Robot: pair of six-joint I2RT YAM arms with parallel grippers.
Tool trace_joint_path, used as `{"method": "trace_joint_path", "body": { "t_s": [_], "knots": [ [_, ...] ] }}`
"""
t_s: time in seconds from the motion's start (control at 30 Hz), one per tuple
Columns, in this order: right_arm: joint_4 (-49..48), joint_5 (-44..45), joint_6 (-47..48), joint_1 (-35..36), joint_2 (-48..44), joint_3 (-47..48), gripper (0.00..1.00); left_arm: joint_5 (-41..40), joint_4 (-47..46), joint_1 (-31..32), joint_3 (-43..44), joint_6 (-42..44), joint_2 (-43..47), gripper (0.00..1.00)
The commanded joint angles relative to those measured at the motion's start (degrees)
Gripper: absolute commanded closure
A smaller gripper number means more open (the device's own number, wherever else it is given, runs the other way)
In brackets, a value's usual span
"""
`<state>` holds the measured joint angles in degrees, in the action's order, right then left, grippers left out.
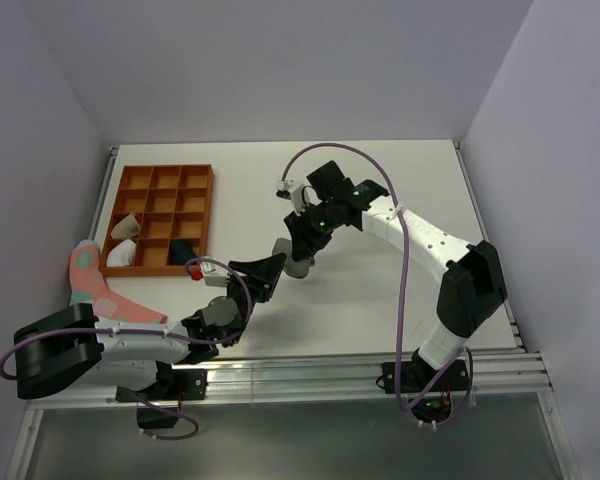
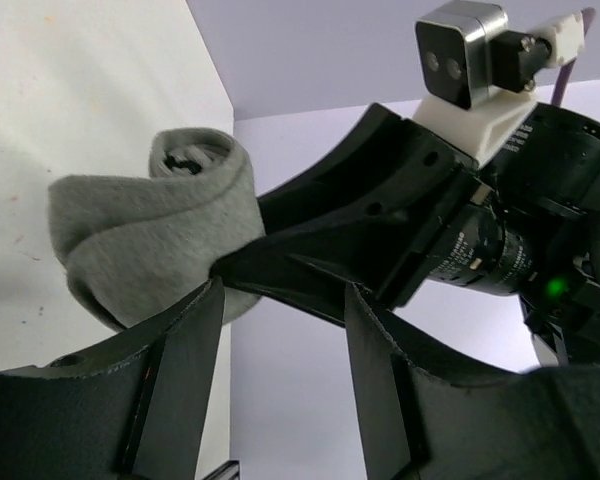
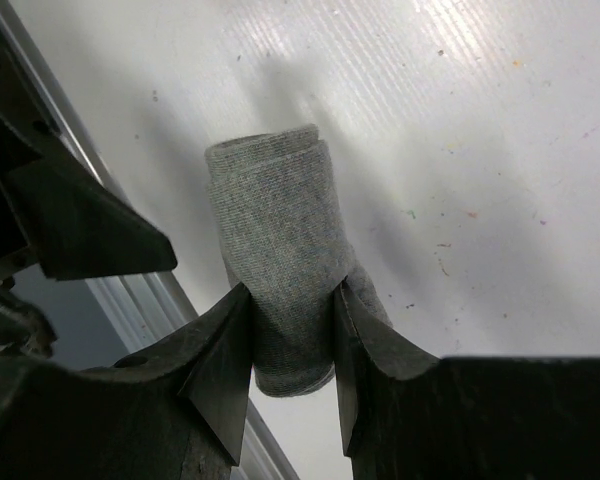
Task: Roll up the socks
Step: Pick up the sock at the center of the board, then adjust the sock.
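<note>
The grey sock [image 3: 277, 250] is rolled into a tight bundle, and my right gripper [image 3: 292, 312] is shut on its lower part well above the white table. From above, the grey roll [image 1: 299, 266] hangs under the right gripper [image 1: 298, 254] near the table's middle. My left gripper [image 1: 271, 270] is right beside it on the left, open. In the left wrist view the grey roll [image 2: 145, 235] lies just beyond my left gripper [image 2: 280, 335], with nothing between the fingers. A dark navy bundle [image 1: 183, 249] sits in the tray's near row.
An orange compartment tray [image 1: 160, 178] stands at the back left with pale rolled bundles [image 1: 126, 226] in its left column. A pink sock with a teal spot [image 1: 102, 288] lies at the left edge by the left arm. The metal rail [image 1: 310, 372] runs along the near edge.
</note>
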<state>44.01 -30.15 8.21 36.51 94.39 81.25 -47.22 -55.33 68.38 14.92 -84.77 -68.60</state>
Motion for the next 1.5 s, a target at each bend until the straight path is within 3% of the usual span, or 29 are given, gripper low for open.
{"method": "trace_joint_path", "body": {
  "t_s": [0.0,0.63,1.47],
  "knots": [
    [-2.3,2.4,-1.1,0.7,-3.0,0.7,0.91,1.4,1.3,-0.3,1.8,1.9,0.6,0.43],
    [-3.5,3.3,-2.1,4.1,-7.8,-0.6,0.91,4.5,-2.6,-3.5,2.4,0.7,-2.4,0.39],
    [7.8,-16.5,1.2,5.1,-2.7,6.1,0.89,6.7,-10.8,-6.8,2.0,6.3,-3.1,0.40]
  ]
}}
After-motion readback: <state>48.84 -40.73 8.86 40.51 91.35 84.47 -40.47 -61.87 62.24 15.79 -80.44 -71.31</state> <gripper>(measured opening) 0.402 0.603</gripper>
